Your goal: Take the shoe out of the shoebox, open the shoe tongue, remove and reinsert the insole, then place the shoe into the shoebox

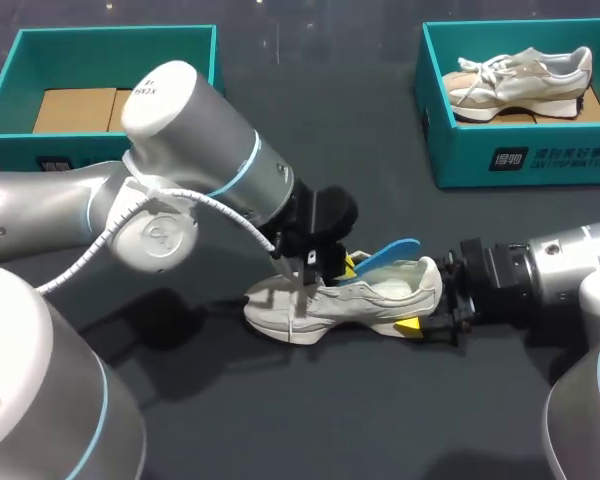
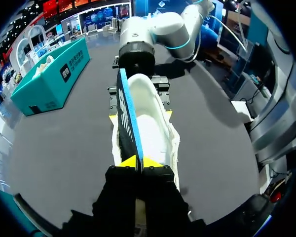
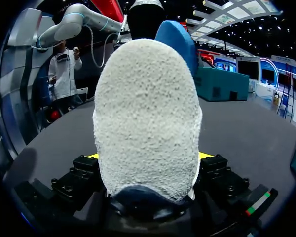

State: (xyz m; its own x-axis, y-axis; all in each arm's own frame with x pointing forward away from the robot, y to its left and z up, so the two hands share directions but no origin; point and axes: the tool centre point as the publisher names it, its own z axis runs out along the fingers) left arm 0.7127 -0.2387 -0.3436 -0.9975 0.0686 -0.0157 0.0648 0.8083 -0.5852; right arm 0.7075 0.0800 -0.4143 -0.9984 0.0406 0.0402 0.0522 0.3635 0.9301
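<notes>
The dark table (image 1: 330, 430) lies bare along the bottom of the head view and in the strip between the two boxes at top centre. My left arm (image 1: 180, 170) comes in from the left and crosses to the middle of the frame. Its gripper, the left gripper (image 1: 348, 264), hangs over the mouth of the shoe. In the left wrist view its yellow fingertips (image 2: 129, 161) are pinched together on the edge of the blue insole, with no gap showing. My right arm (image 1: 560, 270) comes in low from the right edge. The right gripper (image 1: 427, 305) is clamped on the shoe's heel, one finger on each side. In the right wrist view the heel fills the space between the fingers.

The left shoebox (image 1: 10, 120) sits in the upper left corner with cardboard (image 1: 75, 108) inside. The right shoebox (image 1: 520, 160) sits in the upper right corner and holds a second shoe (image 1: 520, 78). Both are well apart from the grippers.

The shoe (image 1: 330, 300) rests on the table just below centre, toe towards the left and heel towards the right. The insole (image 1: 388, 250) stands on edge, rising out of the shoe's opening towards the heel end
</notes>
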